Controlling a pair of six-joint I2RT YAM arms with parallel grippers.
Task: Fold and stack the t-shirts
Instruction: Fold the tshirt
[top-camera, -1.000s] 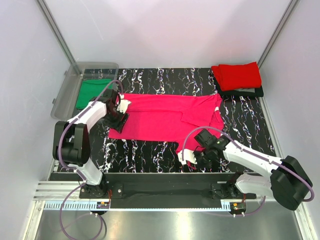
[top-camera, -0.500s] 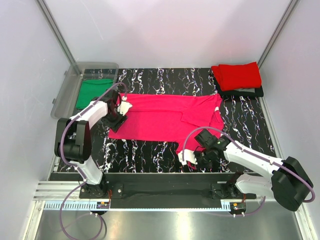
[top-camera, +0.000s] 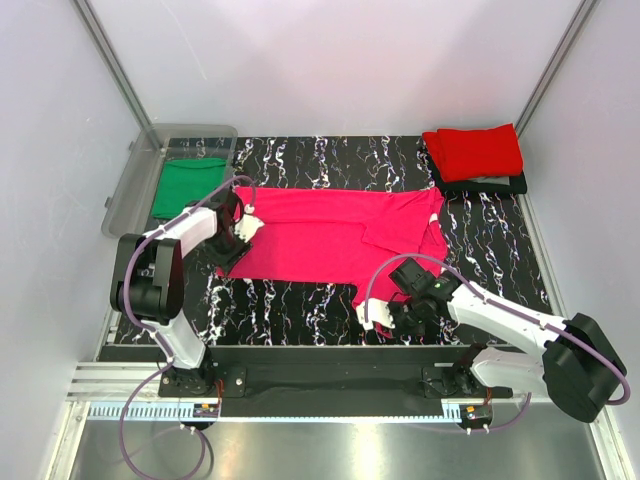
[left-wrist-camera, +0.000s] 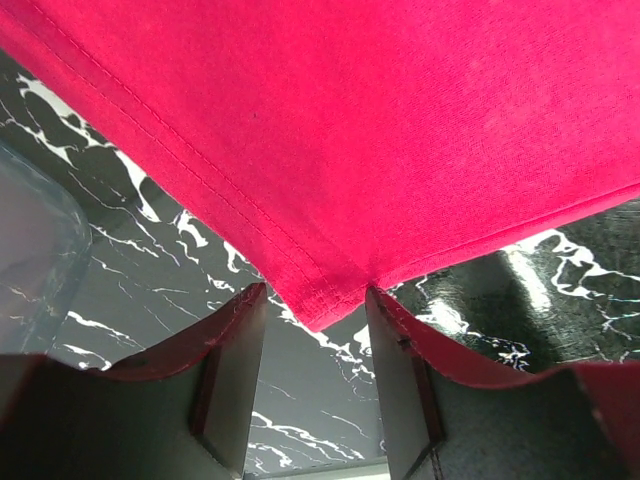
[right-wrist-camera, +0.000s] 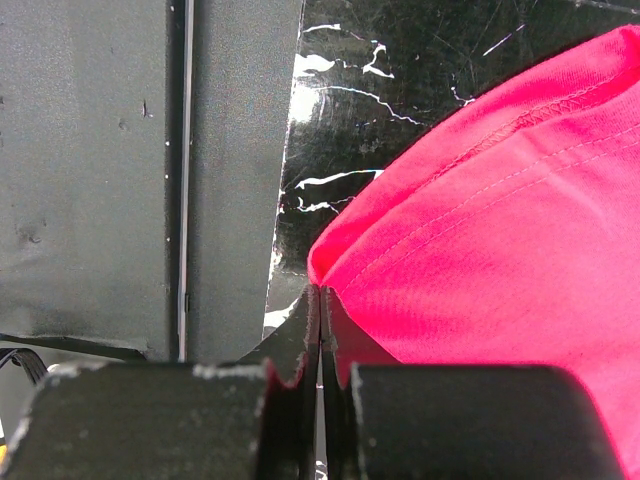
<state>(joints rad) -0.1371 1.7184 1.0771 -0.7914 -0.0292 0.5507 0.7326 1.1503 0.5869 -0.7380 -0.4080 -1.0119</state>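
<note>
The magenta-pink t-shirt (top-camera: 330, 235) lies spread flat on the black marbled table. My left gripper (top-camera: 228, 255) is at its near left corner. In the left wrist view the gripper (left-wrist-camera: 315, 300) is open, with the shirt's corner (left-wrist-camera: 322, 300) lying between the fingertips on the table. My right gripper (top-camera: 373, 313) is at the shirt's near right corner. In the right wrist view it (right-wrist-camera: 322, 300) is shut on a fold of the shirt's hem (right-wrist-camera: 470, 240). A folded red t-shirt (top-camera: 475, 150) lies on a dark folded one (top-camera: 495, 186) at the far right. A green t-shirt (top-camera: 185, 185) lies in the clear bin.
The clear plastic bin (top-camera: 128, 185) stands at the far left, beside my left arm. A grey metal strip (right-wrist-camera: 120, 170) runs along the table's near edge, just on the near side of my right gripper. White walls and metal posts enclose the table.
My left gripper has slid along the shirt's left edge toward its near corner. The right arm has not moved.
</note>
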